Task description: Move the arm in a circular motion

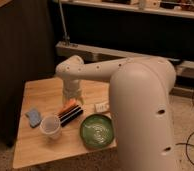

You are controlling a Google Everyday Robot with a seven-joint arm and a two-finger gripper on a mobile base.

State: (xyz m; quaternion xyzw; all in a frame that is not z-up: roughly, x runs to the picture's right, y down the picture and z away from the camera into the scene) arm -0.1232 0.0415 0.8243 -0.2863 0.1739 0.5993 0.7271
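Off-white smooth tubular arm [135, 95] tapers above wooden table [35, 145]; its jaws' state cannot be told.

Off-white arm [140, 95], thick smooth tubes with rounded joints and small dark screw holes, fills the right of the frame, narrowing toward centre left into a tapered flared end where the gripper [72, 96] sits, same pale colour.

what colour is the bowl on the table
Green, with a pale swirl inside; camera view. The end effector hangs over the table.
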